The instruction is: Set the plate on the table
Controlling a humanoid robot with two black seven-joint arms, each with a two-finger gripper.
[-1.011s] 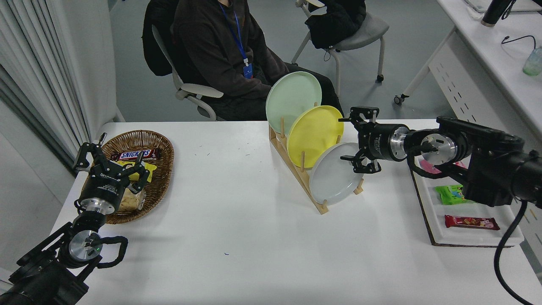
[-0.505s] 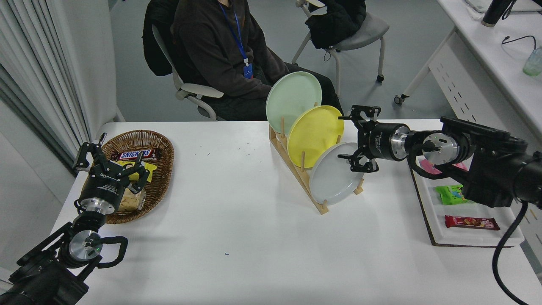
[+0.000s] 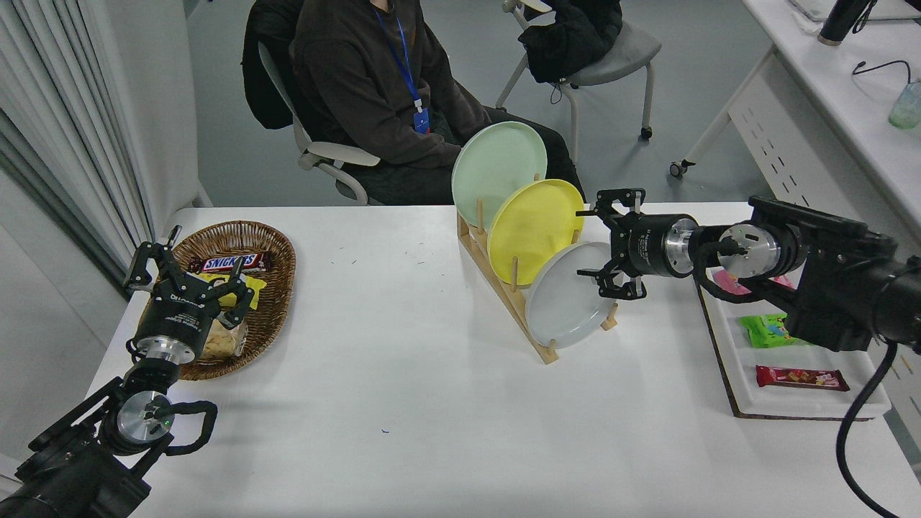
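Grey round plate (image 3: 568, 302), shallow rim, racked

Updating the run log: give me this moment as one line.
stage: reach | right gripper: open beside plate's upper right rim | plate: front slot of wooden rack, ungrasped | left gripper: open, parked over basket

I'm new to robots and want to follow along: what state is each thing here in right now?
Grey plate: upright in the wooden rack, not gripped.
Yellow plate: upright in rack.
Mint-green plate: upright in rack.
Right gripper: open, beside the grey plate's rim.
Left gripper: open, parked over the wicker basket.
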